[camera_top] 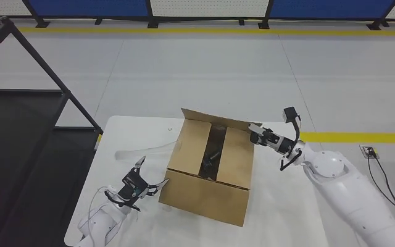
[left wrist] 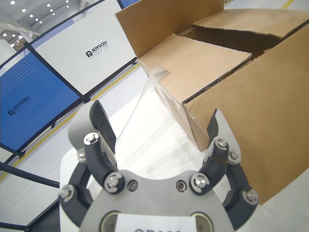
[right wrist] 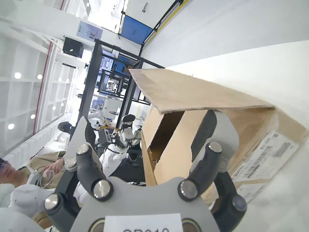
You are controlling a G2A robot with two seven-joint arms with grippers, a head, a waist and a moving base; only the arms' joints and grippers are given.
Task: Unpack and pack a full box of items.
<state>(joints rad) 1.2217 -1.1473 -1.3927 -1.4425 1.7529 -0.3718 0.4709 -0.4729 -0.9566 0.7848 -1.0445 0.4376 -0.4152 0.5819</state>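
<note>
The box (camera_top: 210,173) is plain brown corrugated cardboard, rectangular with ragged flap edges, and sits mid-way across the smooth white tabletop (camera_top: 129,133). Two top flaps lie nearly flat with a dark slot between them, and one end flap stands up. A strip of clear tape (left wrist: 150,88) dangles from a corner. A white label (right wrist: 265,155) on one side is illegible. The left pincer (left wrist: 154,112) is spread apart beside a lower corner. The right pincer (right wrist: 147,119) gapes empty by the raised flap.
</note>
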